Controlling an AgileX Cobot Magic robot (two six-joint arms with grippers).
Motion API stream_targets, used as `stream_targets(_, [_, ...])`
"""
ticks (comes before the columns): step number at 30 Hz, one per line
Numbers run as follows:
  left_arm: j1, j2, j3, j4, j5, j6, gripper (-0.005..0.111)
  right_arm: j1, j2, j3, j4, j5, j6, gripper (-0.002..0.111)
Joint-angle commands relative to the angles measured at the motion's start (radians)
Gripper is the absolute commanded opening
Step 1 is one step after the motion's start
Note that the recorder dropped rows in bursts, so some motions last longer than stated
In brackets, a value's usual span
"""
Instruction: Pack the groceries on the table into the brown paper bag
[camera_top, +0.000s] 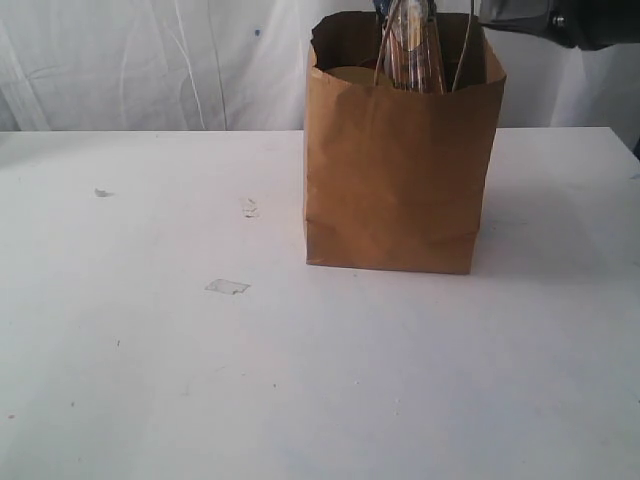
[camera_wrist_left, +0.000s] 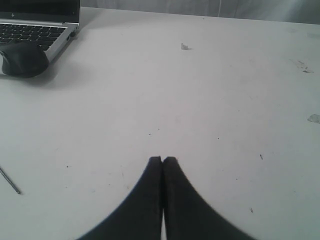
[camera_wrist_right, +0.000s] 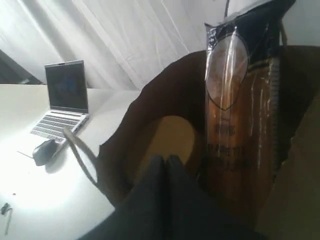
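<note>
The brown paper bag stands upright on the white table, right of centre. A long spaghetti packet pokes out of its open top; in the right wrist view this packet leans upright inside the bag, next to a round tan-lidded tub. My right gripper hovers just over the bag's mouth, shut, with nothing between its fingers. In the exterior view only the right arm shows, at the top right. My left gripper is shut and empty over bare tabletop.
A laptop and a dark mouse sit at one side of the table; the right wrist view shows the laptop too. Small white scraps and a lump lie left of the bag. White curtain hangs behind.
</note>
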Motion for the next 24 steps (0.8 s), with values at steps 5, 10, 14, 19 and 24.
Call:
stream_targets(5, [-0.005,-0.003,0.002,-0.006,0.004,-0.001,0.000,-0.005,-0.120,0.058,-0.873,-0.373,0.717,0.000])
stream_targets(10, [-0.005,-0.003,0.002,-0.006,0.004,-0.001,0.000,-0.017,-0.165,0.216,-1.348,-0.402,1.177,0.000])
stream_targets(14, [-0.005,-0.003,0.002,-0.006,0.004,-0.001,0.000,-0.017,-0.183,0.347,-1.354,-0.397,1.202,0.000])
stream_targets(19, [-0.005,-0.003,0.002,-0.006,0.004,-0.001,0.000,-0.012,-0.354,0.439,-1.329,-0.373,1.373,0.000])
stream_targets(24, [-0.005,-0.003,0.002,-0.006,0.004,-0.001,0.000,-0.012,-0.662,0.502,-1.373,-0.443,1.356,0.000])
